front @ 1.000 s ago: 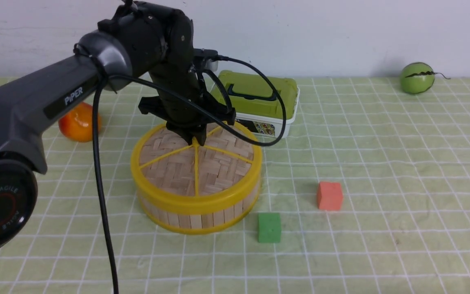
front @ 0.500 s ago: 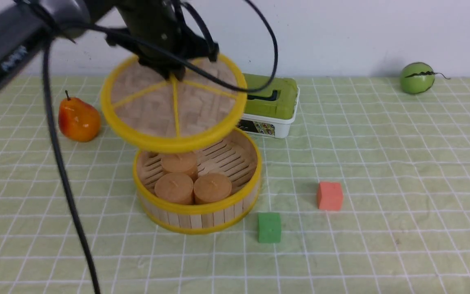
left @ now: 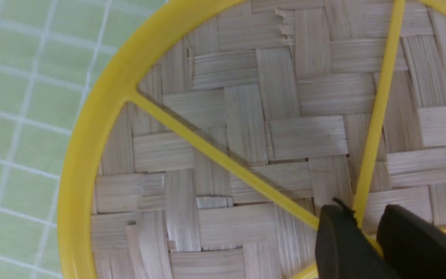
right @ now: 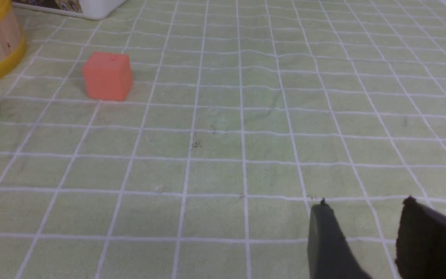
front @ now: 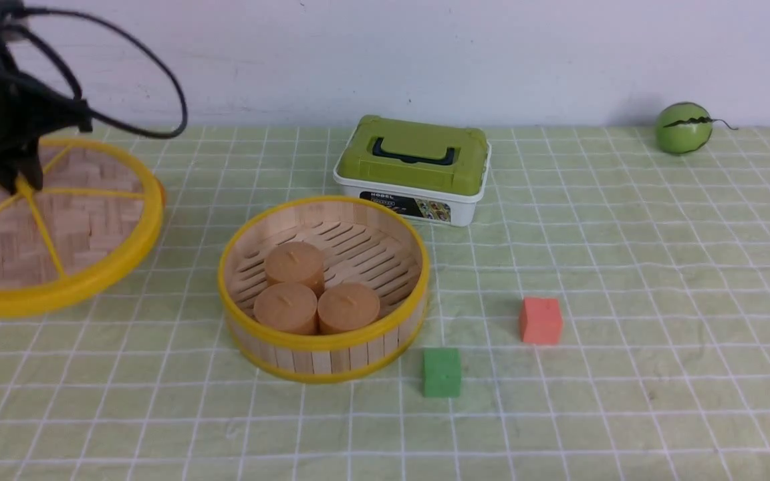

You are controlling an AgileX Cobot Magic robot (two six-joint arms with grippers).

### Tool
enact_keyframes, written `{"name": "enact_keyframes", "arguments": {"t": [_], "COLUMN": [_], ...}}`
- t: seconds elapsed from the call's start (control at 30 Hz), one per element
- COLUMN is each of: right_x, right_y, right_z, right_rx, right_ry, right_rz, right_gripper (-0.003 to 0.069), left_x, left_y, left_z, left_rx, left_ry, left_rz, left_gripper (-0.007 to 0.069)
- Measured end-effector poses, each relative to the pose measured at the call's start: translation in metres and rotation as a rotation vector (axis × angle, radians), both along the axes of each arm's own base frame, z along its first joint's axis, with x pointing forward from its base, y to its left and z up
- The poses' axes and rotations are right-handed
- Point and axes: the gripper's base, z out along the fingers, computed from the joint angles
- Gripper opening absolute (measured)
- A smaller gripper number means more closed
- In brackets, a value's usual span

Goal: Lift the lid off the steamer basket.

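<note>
The lid [front: 84, 220], a woven wood disc with a yellow rim and spokes, hangs tilted at the far left, well clear of the steamer basket [front: 323, 347]. My left gripper [front: 21, 182] is shut on the lid's centre knob; in the left wrist view [left: 366, 221] its black fingers pinch the knob where the spokes meet, above the lid [left: 246, 128]. The basket stands open at the table's middle with three round tan cakes [front: 315, 294] on its slatted floor. My right gripper [right: 364, 205] is open and empty over bare cloth; it is out of the front view.
A white box with a green lid [front: 414, 167] stands behind the basket. A green cube [front: 441, 372] and an orange cube [front: 541, 321] lie to the basket's right. A green melon [front: 682, 127] sits at the back right. Checked green cloth covers the table.
My left gripper lifted the lid off the basket and carried it up, then left and down to the far left. The basket with its cakes now stands uncovered. The pear is now hidden.
</note>
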Motion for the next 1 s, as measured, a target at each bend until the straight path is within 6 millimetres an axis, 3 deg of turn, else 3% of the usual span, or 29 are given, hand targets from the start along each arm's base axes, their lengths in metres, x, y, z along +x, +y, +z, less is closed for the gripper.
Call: {"name": "enact_keyframes", "arguments": {"t": [0.17,0.3,0.4,0.5,0.57,0.6,0.67,0.73,0.8,0.83,0.87,0.9,0.93,0.97,1.0], "right_x": [0.000,0.000,0.000,0.000,0.000,0.000,0.000,0.000,0.000,0.000,0.000,0.000,0.000,0.000,0.000], "right_y": [0.000,0.000,0.000,0.000,0.000,0.000,0.000,0.000,0.000,0.000,0.000,0.000,0.000,0.000,0.000], "right_z": [0.000,0.000,0.000,0.000,0.000,0.000,0.000,0.000,0.000,0.000,0.000,0.000,0.000,0.000,0.000], "right_rx": [0.000,0.000,0.000,0.000,0.000,0.000,0.000,0.000,0.000,0.000,0.000,0.000,0.000,0.000,0.000], "right_ry": [0.000,0.000,0.000,0.000,0.000,0.000,0.000,0.000,0.000,0.000,0.000,0.000,0.000,0.000,0.000], "right_rz": [0.000,0.000,0.000,0.000,0.000,0.000,0.000,0.000,0.000,0.000,0.000,0.000,0.000,0.000,0.000], "right_gripper": [0.0241,0.0241,0.0241,0.0241,0.0241,0.0241,0.0241,0.0241,0.0241,0.0241,0.0241,0.0241,0.0241,0.0241,0.0241], "left_x": [0.003,0.011,0.014,0.015,0.011,0.011,-0.003,-0.013,-0.044,-0.047,-0.077,-0.088,-0.116,-0.116,-0.145], "left_y": [-0.003,-0.007,-0.008,-0.009,-0.011,-0.011,-0.012,-0.012,-0.014,-0.015,-0.017,-0.019,-0.022,-0.022,-0.025], "left_z": [-0.061,-0.090,-0.097,-0.097,-0.079,-0.079,-0.039,-0.016,0.038,0.042,0.080,0.091,0.116,0.116,0.135], "left_rx": [-0.065,-0.112,-0.129,-0.149,-0.160,-0.161,-0.151,-0.140,-0.110,-0.108,-0.101,-0.103,-0.102,-0.105,-0.106], "left_ry": [0.006,-0.001,-0.003,-0.013,-0.055,-0.055,-0.140,-0.186,-0.298,-0.306,-0.404,-0.440,-0.527,-0.529,-0.614], "left_rz": [0.023,0.049,0.060,0.068,0.069,0.069,0.046,0.027,-0.017,-0.019,-0.039,-0.044,-0.059,-0.059,-0.075], "left_gripper": [0.0109,0.0109,0.0111,0.0171,0.0262,0.0269,0.0330,0.0336,0.0307,0.0302,0.0248,0.0226,0.0172,0.0172,0.0109]}}
